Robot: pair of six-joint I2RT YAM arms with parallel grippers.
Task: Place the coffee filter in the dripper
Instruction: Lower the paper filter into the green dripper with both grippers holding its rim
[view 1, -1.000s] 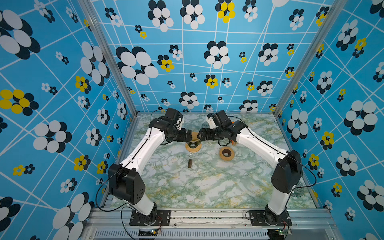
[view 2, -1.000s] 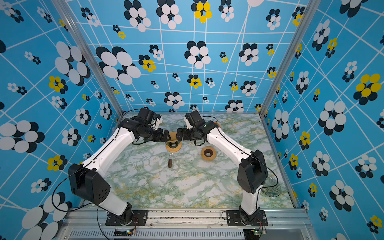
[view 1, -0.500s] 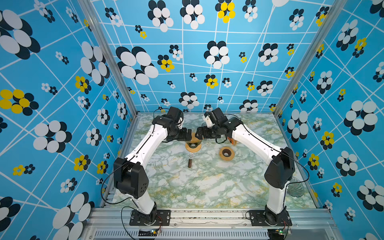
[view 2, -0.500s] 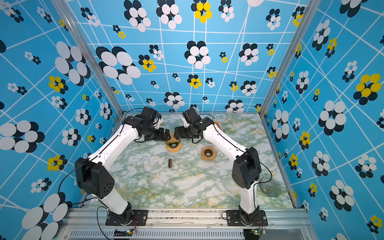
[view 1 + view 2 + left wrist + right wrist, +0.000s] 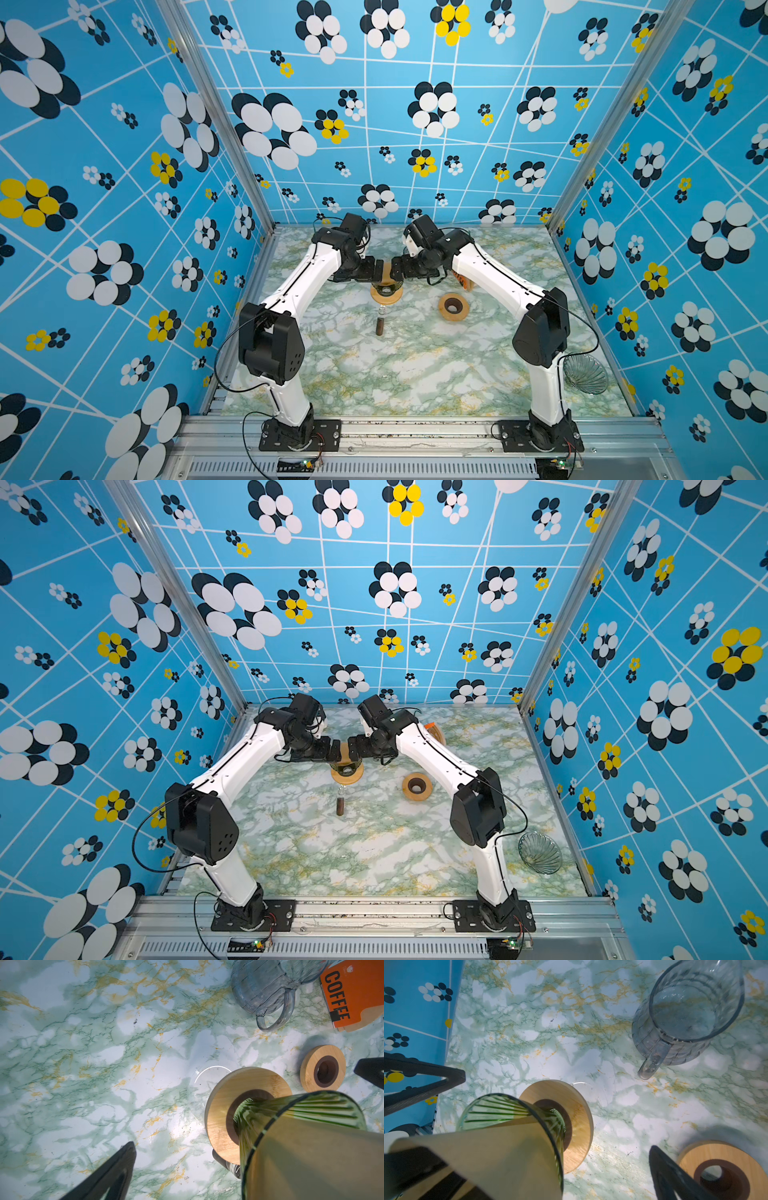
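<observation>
The green ribbed glass dripper (image 5: 386, 286) (image 5: 324, 1105) (image 5: 496, 1108) stands on a wooden ring (image 5: 226, 1105) at the back middle of the marble table (image 5: 415, 365). The tan paper coffee filter (image 5: 311, 1159) (image 5: 500, 1153) sits in the dripper, its wide end sticking out above the rim. In both top views my left gripper (image 5: 377, 270) (image 5: 334, 750) and right gripper (image 5: 395, 271) (image 5: 353, 750) face each other across the filter (image 5: 386, 269). Both are open. Each wrist view shows both bare fingers (image 5: 116, 1174) (image 5: 672, 1176), one on each side of the picture.
A second wooden ring (image 5: 453, 306) (image 5: 720, 1167) lies right of the dripper. A glass pitcher (image 5: 261, 987) (image 5: 691, 1005) and an orange coffee box (image 5: 349, 991) stand behind. A small brown vial (image 5: 380, 326) lies in front. A clear glass cone (image 5: 586, 374) sits front right.
Both arms' elbows have swung in toward the middle. The grippers have stayed on either side of the dripper, and the filter has stayed in it.
</observation>
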